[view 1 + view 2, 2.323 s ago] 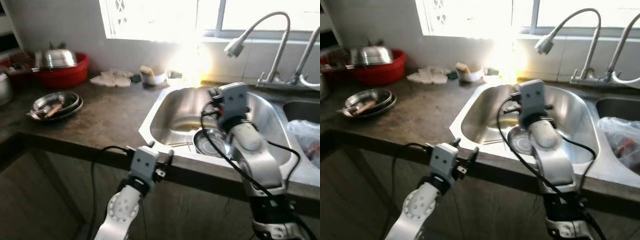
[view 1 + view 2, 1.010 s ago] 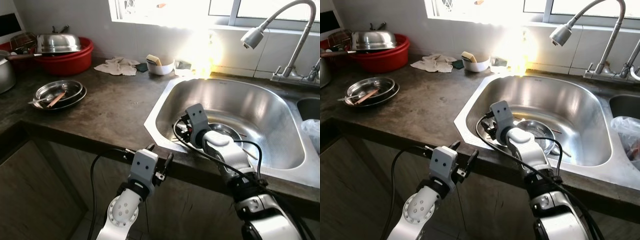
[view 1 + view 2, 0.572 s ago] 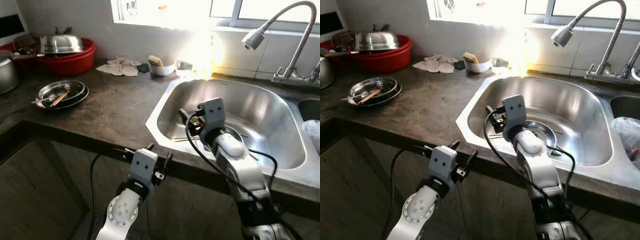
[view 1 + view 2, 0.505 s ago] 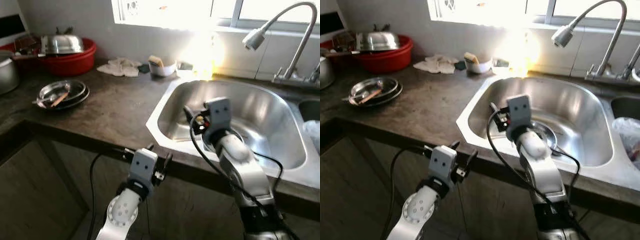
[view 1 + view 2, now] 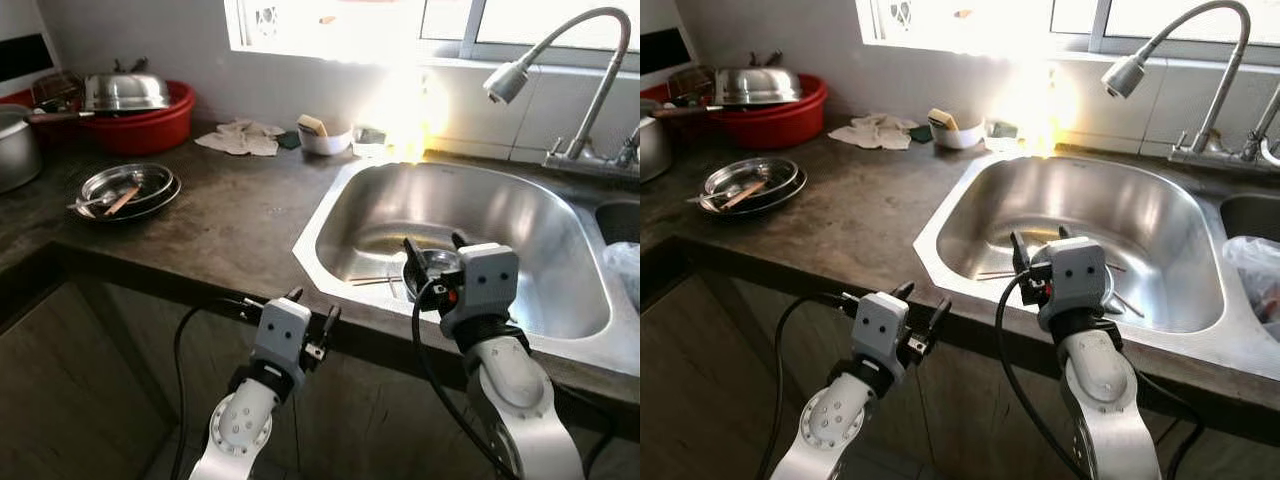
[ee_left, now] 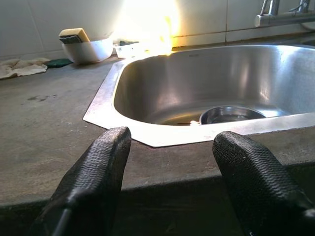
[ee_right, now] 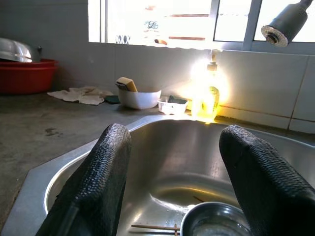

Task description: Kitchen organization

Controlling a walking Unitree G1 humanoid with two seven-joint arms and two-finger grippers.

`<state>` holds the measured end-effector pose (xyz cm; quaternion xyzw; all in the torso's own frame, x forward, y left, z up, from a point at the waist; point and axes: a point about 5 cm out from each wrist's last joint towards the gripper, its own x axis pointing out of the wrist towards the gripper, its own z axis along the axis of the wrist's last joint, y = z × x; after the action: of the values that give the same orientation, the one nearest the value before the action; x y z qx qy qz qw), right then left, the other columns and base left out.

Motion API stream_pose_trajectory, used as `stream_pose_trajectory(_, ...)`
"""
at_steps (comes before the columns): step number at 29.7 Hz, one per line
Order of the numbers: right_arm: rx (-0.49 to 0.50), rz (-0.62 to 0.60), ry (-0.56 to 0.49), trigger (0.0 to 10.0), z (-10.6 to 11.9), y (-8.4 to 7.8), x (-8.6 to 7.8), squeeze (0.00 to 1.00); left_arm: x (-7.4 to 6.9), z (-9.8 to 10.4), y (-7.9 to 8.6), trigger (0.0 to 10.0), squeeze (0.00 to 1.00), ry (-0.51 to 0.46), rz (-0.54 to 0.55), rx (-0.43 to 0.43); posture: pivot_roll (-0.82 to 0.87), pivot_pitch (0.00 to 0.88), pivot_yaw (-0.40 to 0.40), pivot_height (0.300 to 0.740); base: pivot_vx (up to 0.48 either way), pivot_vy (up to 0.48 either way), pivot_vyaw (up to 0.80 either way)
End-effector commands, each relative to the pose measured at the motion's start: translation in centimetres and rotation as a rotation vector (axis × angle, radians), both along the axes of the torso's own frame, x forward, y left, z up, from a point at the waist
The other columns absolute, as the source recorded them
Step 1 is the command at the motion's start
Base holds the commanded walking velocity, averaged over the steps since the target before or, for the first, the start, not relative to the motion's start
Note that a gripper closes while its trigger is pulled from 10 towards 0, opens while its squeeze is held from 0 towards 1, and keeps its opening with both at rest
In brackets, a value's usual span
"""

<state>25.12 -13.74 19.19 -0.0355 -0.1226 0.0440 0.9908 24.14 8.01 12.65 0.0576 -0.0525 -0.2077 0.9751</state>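
right gripper [image 5: 433, 262] | lowered over sink [image 5: 520, 215] | fingers spread, empty

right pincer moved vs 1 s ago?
Yes. The right pincer has come down over the sink: it was higher before, and now it is lower, open and empty.

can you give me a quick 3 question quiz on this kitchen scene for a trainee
1. True or false: the right pincer is shut on a bowl.
2. What lies in the sink beside the steel bowl? A) chopsticks B) a sponge C) a mug
3. Fill in: the domed steel lid sits on the ___ basin.

Key: 1 false, its fingers are spread and hold nothing; 2 A; 3 red.
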Motion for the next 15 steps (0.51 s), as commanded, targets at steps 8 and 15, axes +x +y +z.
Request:
stream_pose_trajectory(8,0.007,-0.023,-0.005,10.0,0.23,0.17,-0.16,0.00,-0.23,0.18,-0.16,10.0,0.00,-0.007,-0.006,0.008,0.09,0.000,-0.016,0.740,-0.276,0.000,0.00)
stream_pose_trajectory(15,0.005,-0.024,-0.002,10.0,0.16,0.36,0.03,0.00,-0.26,0.15,-0.24,10.0,0.00,-0.007,-0.014,0.015,0.09,0.000,-0.015,0.740,-0.303,0.000,0.00)
